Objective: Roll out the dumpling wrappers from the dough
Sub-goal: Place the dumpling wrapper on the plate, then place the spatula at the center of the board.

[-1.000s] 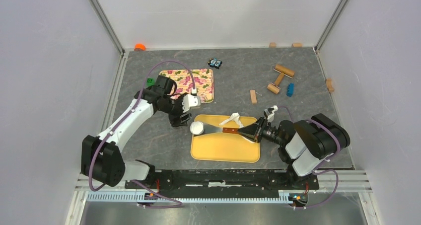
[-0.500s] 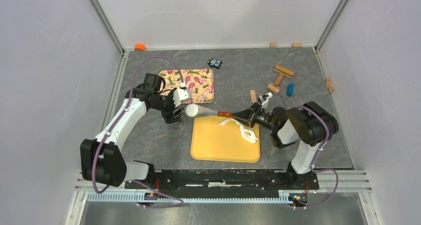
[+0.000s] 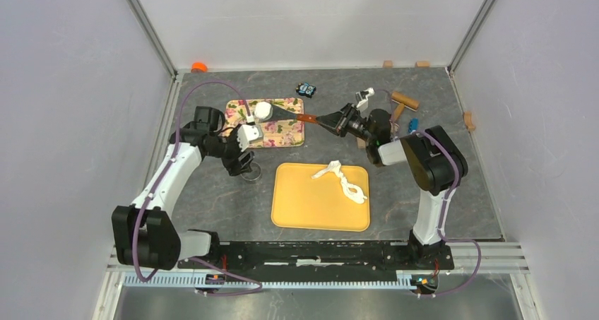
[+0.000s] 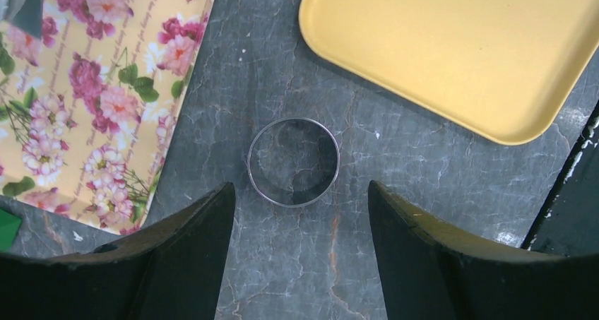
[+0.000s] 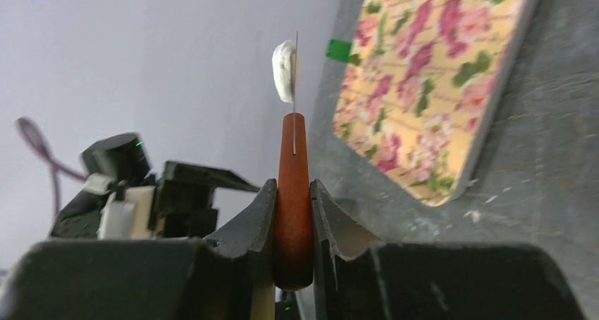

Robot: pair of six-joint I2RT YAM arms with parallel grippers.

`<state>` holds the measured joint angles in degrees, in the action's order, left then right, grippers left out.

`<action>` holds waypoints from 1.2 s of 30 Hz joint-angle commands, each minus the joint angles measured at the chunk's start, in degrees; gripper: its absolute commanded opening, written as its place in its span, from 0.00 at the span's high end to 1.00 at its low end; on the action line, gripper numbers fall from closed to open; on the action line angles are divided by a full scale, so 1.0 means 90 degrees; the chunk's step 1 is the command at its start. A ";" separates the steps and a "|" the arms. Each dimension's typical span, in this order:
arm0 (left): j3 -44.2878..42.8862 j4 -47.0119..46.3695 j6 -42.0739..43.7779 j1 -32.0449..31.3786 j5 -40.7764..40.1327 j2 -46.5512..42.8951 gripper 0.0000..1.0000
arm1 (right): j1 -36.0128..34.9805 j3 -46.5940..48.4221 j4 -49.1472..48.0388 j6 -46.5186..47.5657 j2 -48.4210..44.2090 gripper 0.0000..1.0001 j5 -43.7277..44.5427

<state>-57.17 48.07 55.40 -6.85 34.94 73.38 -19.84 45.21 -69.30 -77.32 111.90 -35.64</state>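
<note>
My right gripper [image 3: 332, 121] is shut on the brown handle of a spatula [image 3: 308, 118]. A small flat white dumpling wrapper [image 3: 263, 110] rides on its blade, above the floral board [image 3: 285, 131]. In the right wrist view the handle [image 5: 293, 157] sits between the pads, and the wrapper [image 5: 284, 71] clings to the thin blade, seen edge-on. A ragged strip of dough [image 3: 346, 181] lies on the yellow tray [image 3: 311, 210]. My left gripper [image 4: 300, 187] is open and empty, hovering just over a thin round metal ring on the table between board [image 4: 92, 87] and tray [image 4: 452, 44].
A wooden rolling pin [image 3: 398, 112], wooden blocks [image 3: 361, 138] and a blue piece [image 3: 413, 127] lie at the back right. A small black toy [image 3: 306, 90] sits behind the board, an orange cap [image 3: 199, 67] in the far left corner. White walls enclose the table.
My right gripper has carried the spatula and wrapper from the yellow tray back and left to above the floral board. The dough strip still lies on the tray. My left arm drew back leftward.
</note>
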 commanded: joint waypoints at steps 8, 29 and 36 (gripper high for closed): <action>-0.0015 0.0189 0.0150 0.0411 0.0373 0.0017 0.24 | -0.0224 0.1835 0.3719 0.2604 0.0223 1.00 0.0942; -0.0067 0.0163 0.0080 0.0510 0.0367 0.0028 0.22 | -0.0345 0.2794 0.5923 0.4942 -0.1514 1.00 0.1576; 0.0271 -0.0585 -0.0461 0.0554 0.0222 -0.0195 0.19 | -0.0911 0.1698 0.7298 0.8647 -0.4110 1.00 0.4246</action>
<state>-55.92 47.70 55.31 -2.55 36.23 73.76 -24.25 64.23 -8.93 -22.96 88.23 -14.81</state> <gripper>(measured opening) 0.801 0.232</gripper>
